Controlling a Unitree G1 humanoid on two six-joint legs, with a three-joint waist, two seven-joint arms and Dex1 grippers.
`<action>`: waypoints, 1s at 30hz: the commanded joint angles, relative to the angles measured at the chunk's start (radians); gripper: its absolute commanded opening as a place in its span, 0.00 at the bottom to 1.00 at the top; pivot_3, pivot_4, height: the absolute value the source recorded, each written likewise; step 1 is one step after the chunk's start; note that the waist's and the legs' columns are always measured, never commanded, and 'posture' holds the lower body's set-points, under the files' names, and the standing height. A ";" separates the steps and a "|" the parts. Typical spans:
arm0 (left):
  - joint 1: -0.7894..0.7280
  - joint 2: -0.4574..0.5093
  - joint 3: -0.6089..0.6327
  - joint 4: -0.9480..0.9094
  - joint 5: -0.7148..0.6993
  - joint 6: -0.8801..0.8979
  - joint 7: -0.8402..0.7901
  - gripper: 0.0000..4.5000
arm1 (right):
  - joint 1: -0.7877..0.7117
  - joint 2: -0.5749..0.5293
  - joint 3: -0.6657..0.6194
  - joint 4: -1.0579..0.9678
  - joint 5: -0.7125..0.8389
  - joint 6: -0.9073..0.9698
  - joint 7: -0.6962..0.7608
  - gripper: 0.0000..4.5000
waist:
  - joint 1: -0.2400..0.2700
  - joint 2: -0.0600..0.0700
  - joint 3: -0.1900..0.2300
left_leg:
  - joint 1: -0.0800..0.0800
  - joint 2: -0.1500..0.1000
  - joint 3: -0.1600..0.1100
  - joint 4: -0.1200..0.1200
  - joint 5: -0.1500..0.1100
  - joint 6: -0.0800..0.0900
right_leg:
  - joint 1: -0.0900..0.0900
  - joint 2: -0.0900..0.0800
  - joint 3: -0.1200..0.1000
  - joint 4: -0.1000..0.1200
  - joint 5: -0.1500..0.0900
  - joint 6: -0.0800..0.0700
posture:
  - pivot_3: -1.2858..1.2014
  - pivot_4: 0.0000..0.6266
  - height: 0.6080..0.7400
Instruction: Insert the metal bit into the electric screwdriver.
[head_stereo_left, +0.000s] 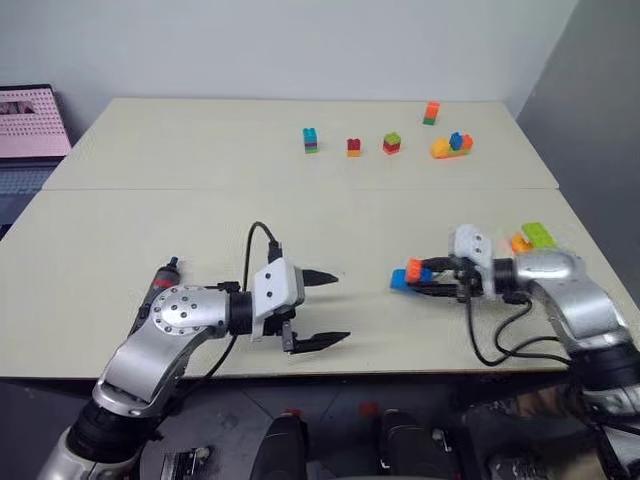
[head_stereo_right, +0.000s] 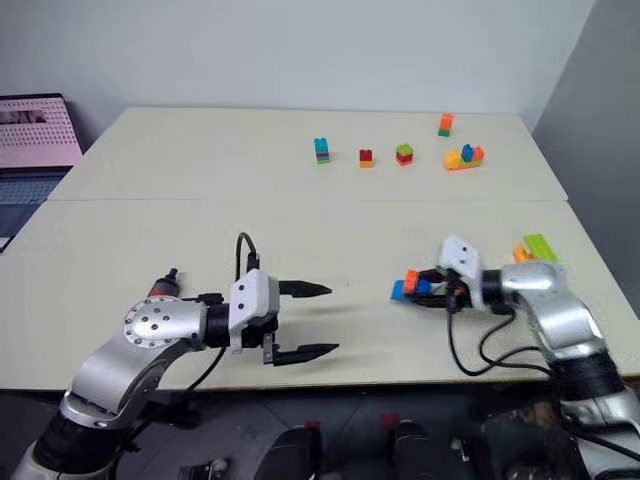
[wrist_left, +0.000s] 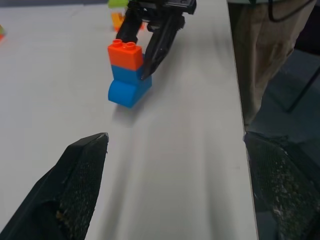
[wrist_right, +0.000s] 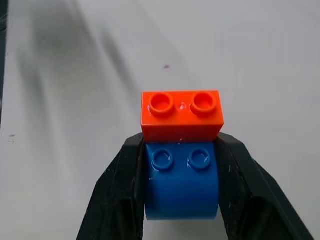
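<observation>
The screwdriver (head_stereo_left: 166, 274), as far as I can judge, is the dark stick with a red band poking up behind the left forearm, near the surface's (head_stereo_left: 200, 200) near edge and mostly hidden by that arm. Where the bit lies I cannot tell. The screwdriver's body should be stiff, fairly light and smooth, and apt to roll, so it is best gripped across the middle of its barrel with the socket end left free. The bit would be hard, thin and slippery. It wants a pinch near its thicker end, square across the rod, so that it cannot pivot between the jaws. Neither gripper is on either of these. The left gripper (head_stereo_left: 338, 307) hovers well above the surface near the front edge. Its forearm is bent inward so that it points across towards the right side, tipped a little downward, with its jaws spread wide and empty. The right gripper (head_stereo_left: 415, 280) reaches in from the right with the elbow out and points back towards the left gripper. Its jaws are closed on a blue block (wrist_right: 181, 187) that has an orange block (wrist_right: 181, 115) stuck on top, held well above the surface. More blocks (head_stereo_left: 390, 143) stand in a row well beyond, at the far side. By my reading the task proper is not yet begun.
</observation>
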 joint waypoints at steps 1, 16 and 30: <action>-0.056 -0.045 -0.022 -0.012 -0.023 0.009 0.018 1.00 | 0.093 -0.049 -0.198 -0.069 0.020 0.056 -0.115 0.33 | 0.001 -0.001 0.000 | 0.000 0.000 0.000 0.000 0.000 0.000 | 0.000 0.000 0.000 0.000 0.000 0.000 | 0.52 0.24 1.00; -0.254 -0.224 -0.184 0.106 -0.002 -0.046 -0.039 1.00 | 0.307 0.067 -0.380 -0.029 -0.001 0.091 -0.462 0.33 | -0.015 0.001 -0.001 | 0.003 0.000 0.000 0.001 0.000 0.000 | 0.002 0.001 0.002 0.001 0.000 0.001 | 0.52 0.24 1.00; -0.215 -0.193 -0.129 0.118 0.128 -0.008 0.129 1.00 | 0.358 0.020 -0.435 -0.096 0.062 0.101 -0.439 0.93 | -0.014 0.001 -0.002 | 0.002 -0.001 0.000 0.001 0.000 0.000 | 0.002 0.001 0.002 0.001 0.000 0.001 | 0.52 0.24 1.00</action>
